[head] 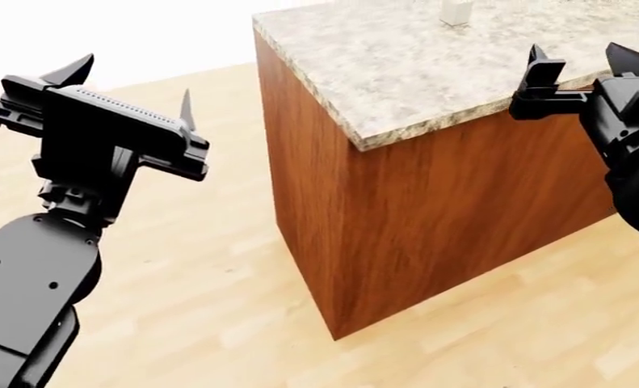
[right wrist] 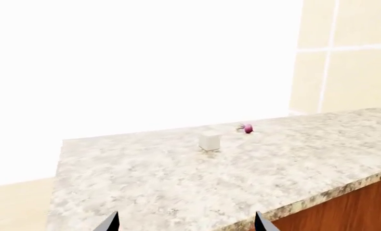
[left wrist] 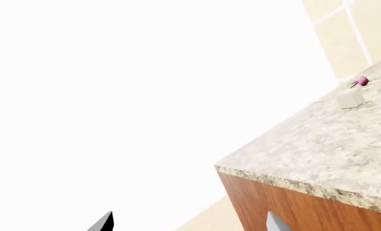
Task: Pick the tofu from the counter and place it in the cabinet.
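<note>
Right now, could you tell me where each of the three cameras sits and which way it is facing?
Head view: on the robot's head, looking down at the counter corner and wood floor; both arms show, left gripper and right gripper open.
Left wrist view: near the left gripper, off the counter's corner, facing the tofu and radish; only fingertips show.
Right wrist view: near the right gripper, low over the counter edge, facing the tofu; two fingertips show.
Both wrist views share tofu, radish and counter.
</note>
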`<state>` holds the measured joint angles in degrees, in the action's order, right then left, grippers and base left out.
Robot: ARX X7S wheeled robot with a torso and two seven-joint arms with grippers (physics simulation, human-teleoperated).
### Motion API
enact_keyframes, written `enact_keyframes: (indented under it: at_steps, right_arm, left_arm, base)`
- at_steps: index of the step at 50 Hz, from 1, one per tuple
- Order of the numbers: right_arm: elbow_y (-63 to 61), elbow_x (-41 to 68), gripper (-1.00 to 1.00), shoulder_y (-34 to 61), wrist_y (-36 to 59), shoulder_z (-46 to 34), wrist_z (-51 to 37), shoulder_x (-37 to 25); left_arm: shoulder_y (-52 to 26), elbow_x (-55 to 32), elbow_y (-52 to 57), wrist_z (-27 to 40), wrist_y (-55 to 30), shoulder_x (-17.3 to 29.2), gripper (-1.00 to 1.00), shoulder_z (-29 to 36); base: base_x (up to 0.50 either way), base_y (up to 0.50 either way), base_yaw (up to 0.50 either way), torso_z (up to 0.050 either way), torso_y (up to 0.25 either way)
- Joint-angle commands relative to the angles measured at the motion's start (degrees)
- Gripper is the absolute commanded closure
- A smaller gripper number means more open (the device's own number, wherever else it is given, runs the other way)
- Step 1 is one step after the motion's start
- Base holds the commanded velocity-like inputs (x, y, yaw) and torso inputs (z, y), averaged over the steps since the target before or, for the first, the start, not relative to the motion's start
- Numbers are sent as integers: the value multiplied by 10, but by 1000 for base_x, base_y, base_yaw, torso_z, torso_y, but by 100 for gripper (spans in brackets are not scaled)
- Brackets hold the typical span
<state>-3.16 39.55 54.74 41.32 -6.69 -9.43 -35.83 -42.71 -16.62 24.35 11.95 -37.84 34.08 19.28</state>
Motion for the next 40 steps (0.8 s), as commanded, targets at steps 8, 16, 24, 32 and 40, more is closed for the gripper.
enact_keyframes:
  at_steps: [8,16,24,32,40]
  right_arm:
    - [12,-10,-100,14,-1,-13,10,-6]
    - [16,-16,-100,27,0,-24,14,-5]
    - [15,-18,-100,37,2,-30,16,-4]
    - [21,-24,-100,50,6,-40,22,-7]
    - [31,-30,-100,57,1,-48,29,-6]
  left_arm:
    - [-114,-94,-65,-101,-81,-17,-100,-4]
    - [-149,-141,-98,-113,-120,-29,-100,-41]
    - [-195,-146,-174,-126,-130,-41,-100,-49]
    - [-249,-115,-240,-150,-119,-53,-100,-1]
    - [-262,-107,-245,-161,-122,-53,-100,21]
  base:
    - [-493,-67,0,0,1]
    - [-492,-70,0,0,0]
    - [-492,-71,0,0,1]
    - [-490,-83,0,0,0]
    - [-488,-96,0,0,1]
